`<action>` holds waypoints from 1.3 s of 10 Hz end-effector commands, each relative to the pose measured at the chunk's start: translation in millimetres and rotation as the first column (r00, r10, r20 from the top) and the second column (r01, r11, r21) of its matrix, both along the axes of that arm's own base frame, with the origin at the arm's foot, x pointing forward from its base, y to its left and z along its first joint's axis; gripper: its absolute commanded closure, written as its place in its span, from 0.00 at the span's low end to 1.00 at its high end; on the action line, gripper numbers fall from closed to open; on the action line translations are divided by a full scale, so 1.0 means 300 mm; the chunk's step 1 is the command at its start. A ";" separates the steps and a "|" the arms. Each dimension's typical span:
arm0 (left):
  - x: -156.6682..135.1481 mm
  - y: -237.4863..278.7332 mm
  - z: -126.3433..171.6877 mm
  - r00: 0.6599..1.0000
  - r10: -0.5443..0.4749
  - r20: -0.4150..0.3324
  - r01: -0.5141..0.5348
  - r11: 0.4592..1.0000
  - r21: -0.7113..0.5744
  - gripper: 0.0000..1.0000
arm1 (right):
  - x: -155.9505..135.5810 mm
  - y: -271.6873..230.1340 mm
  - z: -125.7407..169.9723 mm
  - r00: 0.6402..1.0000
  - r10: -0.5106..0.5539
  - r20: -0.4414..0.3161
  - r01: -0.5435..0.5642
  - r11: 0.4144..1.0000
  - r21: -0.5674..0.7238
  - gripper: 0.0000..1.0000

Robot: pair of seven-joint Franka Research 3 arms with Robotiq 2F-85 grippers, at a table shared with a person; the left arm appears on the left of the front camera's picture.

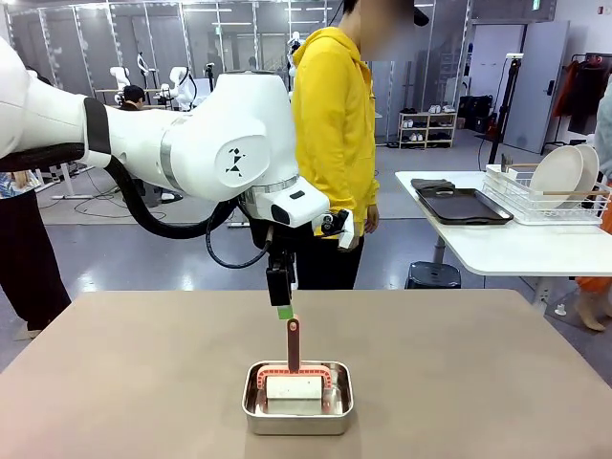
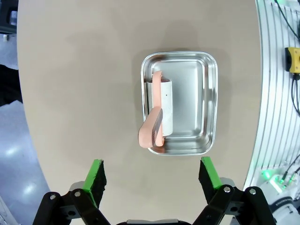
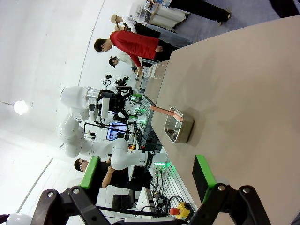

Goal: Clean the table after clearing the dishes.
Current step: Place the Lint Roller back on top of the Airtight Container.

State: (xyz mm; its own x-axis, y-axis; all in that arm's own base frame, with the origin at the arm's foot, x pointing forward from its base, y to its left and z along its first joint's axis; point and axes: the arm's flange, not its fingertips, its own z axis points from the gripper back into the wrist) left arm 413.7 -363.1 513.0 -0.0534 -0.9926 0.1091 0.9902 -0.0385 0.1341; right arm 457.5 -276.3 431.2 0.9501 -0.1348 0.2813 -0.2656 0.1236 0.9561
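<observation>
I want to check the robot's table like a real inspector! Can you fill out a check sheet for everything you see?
Surface: the table has a plain brown top; no spills seen.
Job's things: the plates stand in a white rack on the side table, with the dark trays beside it.
Clutter: a steel pan sits on the table, holding a white-padded wiper with a pink handle sticking up.
End effectors: the left end effector hangs open above the pan; the right end effector is open, away from the pan.
Cables: a black hose loops under the left arm.
Surroundings: a person in yellow stands across the table.
</observation>
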 end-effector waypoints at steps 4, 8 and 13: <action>-0.002 -0.001 0.006 1.000 -0.002 0.008 0.002 1.000 0.004 0.00 | -0.010 0.004 0.001 1.000 0.002 0.020 -0.002 1.000 -0.003 0.02; -0.002 -0.001 0.006 1.000 -0.002 0.008 0.002 1.000 0.004 0.00 | -0.010 0.004 0.001 1.000 0.002 0.020 -0.002 1.000 -0.003 0.02; 0.051 0.268 0.239 0.939 0.215 -0.269 -0.290 0.916 -0.278 0.00 | -0.010 0.004 0.001 1.000 0.002 0.020 -0.002 1.000 -0.003 0.02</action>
State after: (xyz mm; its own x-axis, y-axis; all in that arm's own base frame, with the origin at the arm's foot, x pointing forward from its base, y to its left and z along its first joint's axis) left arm 431.9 -313.9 570.1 0.1594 -0.9387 0.3058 0.9872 0.1534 -0.0438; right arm 457.4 -276.5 431.1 0.9501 -0.1352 0.2812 -0.2654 0.1238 0.9562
